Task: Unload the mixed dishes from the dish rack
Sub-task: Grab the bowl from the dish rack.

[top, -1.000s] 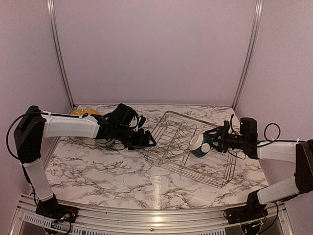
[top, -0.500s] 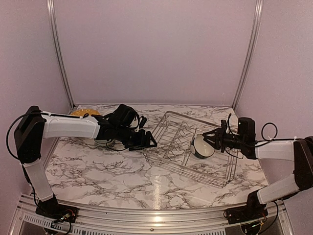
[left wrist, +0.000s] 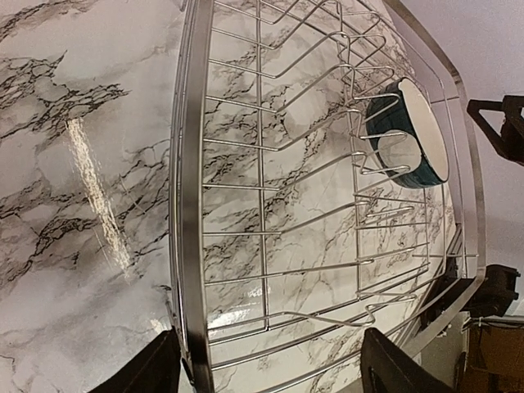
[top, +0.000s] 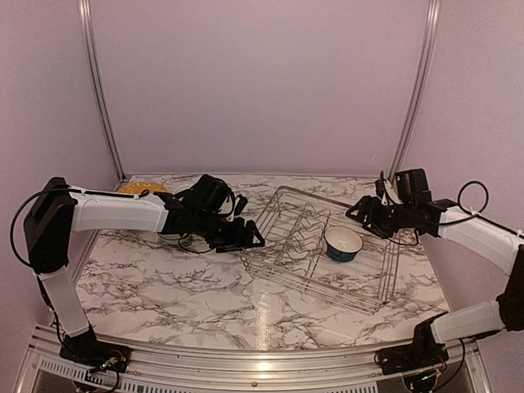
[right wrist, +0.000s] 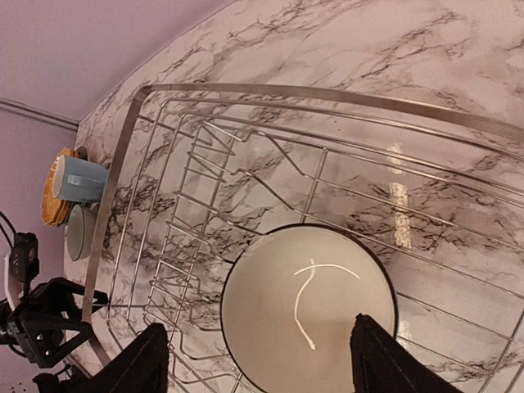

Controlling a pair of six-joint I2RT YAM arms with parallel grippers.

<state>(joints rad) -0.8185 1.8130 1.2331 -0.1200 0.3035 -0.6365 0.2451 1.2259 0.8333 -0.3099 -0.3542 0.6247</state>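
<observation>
Right gripper [top: 359, 214] hangs spread and empty above the dark-and-white bowl [top: 342, 243] sitting upright inside the dish rack [left wrist: 190, 205], left gripper [top: 252, 237] spread empty at its corner

The worktop [top: 164, 286] is finished in a glossy, marble-veined white surface, and a streak of light is mirrored in it. The dish rack [left wrist: 190, 205] is made of polished silver metal wire. The bowl [right wrist: 307, 327], seen at lower centre of the right wrist view, is glazed smooth, dark outside and cream inside. The left pincer [top: 250, 239] is moulded in matt black plastic.
</observation>
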